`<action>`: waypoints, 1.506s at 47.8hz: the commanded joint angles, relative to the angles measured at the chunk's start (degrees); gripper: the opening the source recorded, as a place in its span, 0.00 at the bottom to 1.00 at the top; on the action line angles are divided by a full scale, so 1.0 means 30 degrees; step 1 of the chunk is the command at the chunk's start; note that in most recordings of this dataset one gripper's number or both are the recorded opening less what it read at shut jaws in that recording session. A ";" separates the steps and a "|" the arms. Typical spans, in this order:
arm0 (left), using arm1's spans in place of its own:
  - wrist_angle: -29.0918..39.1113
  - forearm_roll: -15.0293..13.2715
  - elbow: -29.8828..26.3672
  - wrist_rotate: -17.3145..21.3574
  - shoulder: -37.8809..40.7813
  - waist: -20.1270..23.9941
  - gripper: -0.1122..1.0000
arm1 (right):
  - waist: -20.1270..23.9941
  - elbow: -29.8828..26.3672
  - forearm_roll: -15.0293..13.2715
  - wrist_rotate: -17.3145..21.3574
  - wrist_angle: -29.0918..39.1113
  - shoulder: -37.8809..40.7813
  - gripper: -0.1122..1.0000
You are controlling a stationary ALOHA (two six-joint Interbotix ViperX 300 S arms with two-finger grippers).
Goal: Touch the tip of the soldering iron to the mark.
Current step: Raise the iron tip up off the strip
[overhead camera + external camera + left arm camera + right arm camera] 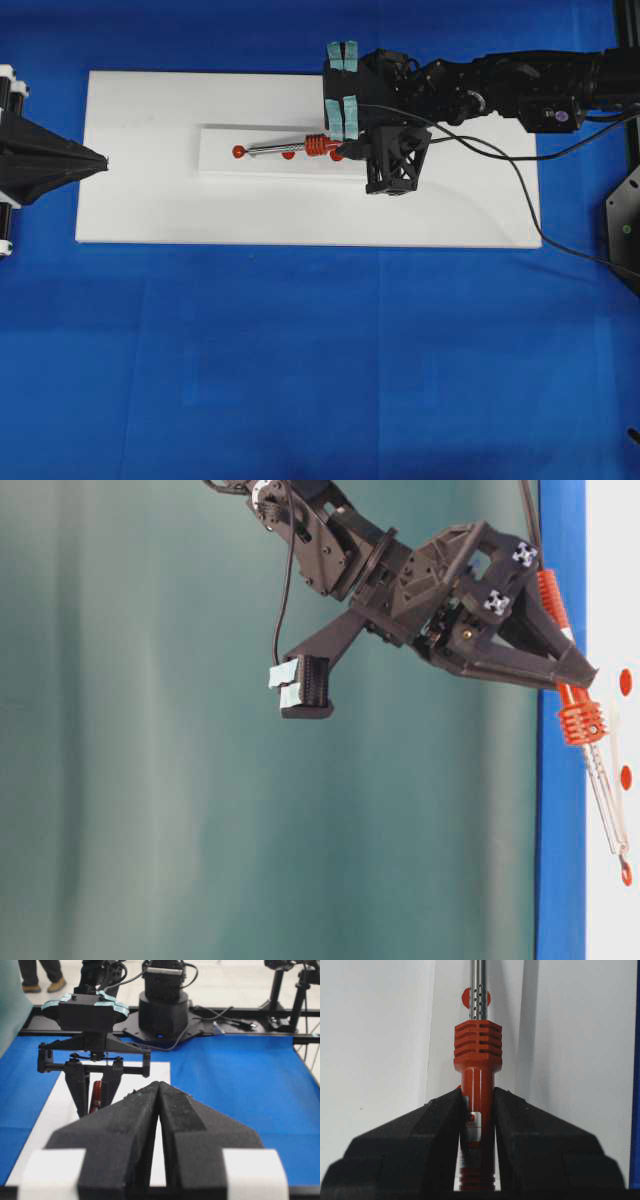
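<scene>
Left end effector sits clenched at the white board's left edge, fingers pressed together, gripping nothing. Moving right, the soldering iron's silver tip reaches the leftmost red dot on the raised white strip; actual contact is hard to call. Further right, the right end effector is clamped on the orange-red handle above the white board.
</scene>
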 commanded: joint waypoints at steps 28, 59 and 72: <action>-0.0205 0.0029 -0.0205 0.0000 0.0059 -0.0029 0.10 | -0.0205 -0.1025 -0.0029 0.0059 0.0996 -0.3164 0.16; -0.0439 0.0029 -0.0205 -0.0117 0.0059 -0.0029 0.10 | -0.0498 -0.0908 -0.0615 0.0088 0.1904 -0.5186 0.16; -0.0439 0.0029 -0.0176 -0.0117 0.0059 -0.0029 0.10 | -0.1025 0.1758 -0.0615 0.0322 0.1875 -0.7734 0.16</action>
